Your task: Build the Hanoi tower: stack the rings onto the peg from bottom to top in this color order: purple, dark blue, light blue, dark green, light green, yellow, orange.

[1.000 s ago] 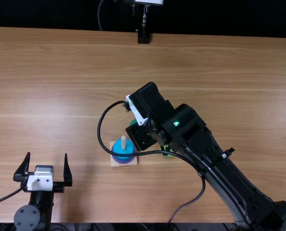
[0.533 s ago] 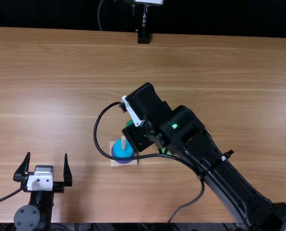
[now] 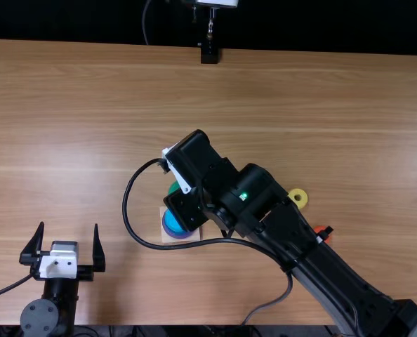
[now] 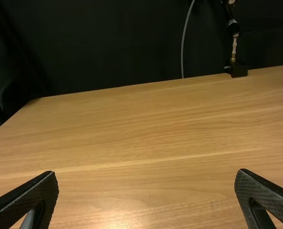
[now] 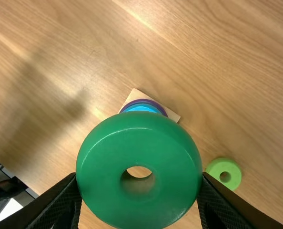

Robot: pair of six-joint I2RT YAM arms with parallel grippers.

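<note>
Stack lies just toward the near edge of the table from the right gripper, whose ring-wide fingers clasp the dark green ring.

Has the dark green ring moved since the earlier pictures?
Yes! In the top view, the dark green ring has moved left and closer to the wooden base.

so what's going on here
The right arm's tool has a round dark green ring pinched between its fingers, near a square wooden base. On that base sit a purple ring and a light blue ring above it. Three more rings lie loose on the table: light green, yellow and orange. The left arm's tool is open and empty.
</note>
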